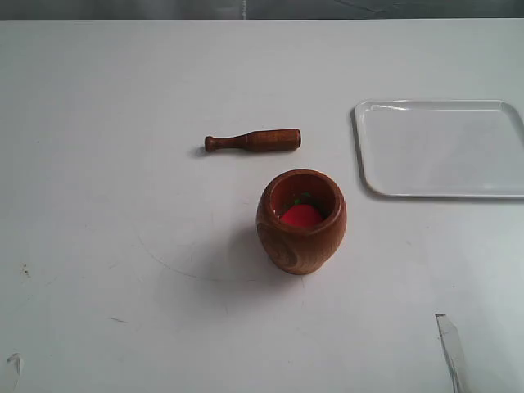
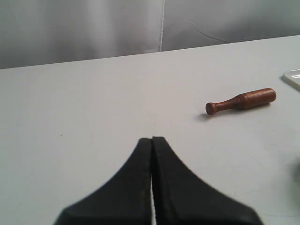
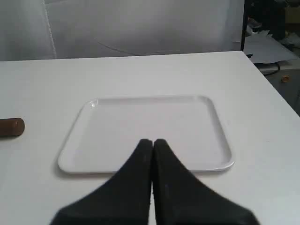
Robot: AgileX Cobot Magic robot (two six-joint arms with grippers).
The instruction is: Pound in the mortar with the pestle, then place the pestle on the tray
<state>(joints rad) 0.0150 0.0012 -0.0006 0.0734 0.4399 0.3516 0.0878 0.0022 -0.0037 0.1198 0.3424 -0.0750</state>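
Note:
The reddish-brown wooden mortar point(image 1: 301, 221) stands upright in the middle of the white table, with a red, green-topped piece point(image 1: 301, 214) inside it. The dark-brown pestle point(image 1: 253, 141) lies flat on the table just behind the mortar, knob end to the left; the left wrist view shows the pestle point(image 2: 241, 101) too, and the right wrist view catches only the pestle's thick end point(image 3: 11, 127). The empty white tray point(image 1: 440, 148) point(image 3: 146, 133) lies at the right. My left gripper point(image 2: 152, 139) is shut and empty, well short of the pestle. My right gripper point(image 3: 152, 141) is shut and empty before the tray.
The table's far edge point(image 2: 154, 50) meets a grey backdrop. Its right edge point(image 3: 274, 89) drops off beside a cluttered area. Small scuffs mark the tabletop point(image 1: 123, 270) at the front left.

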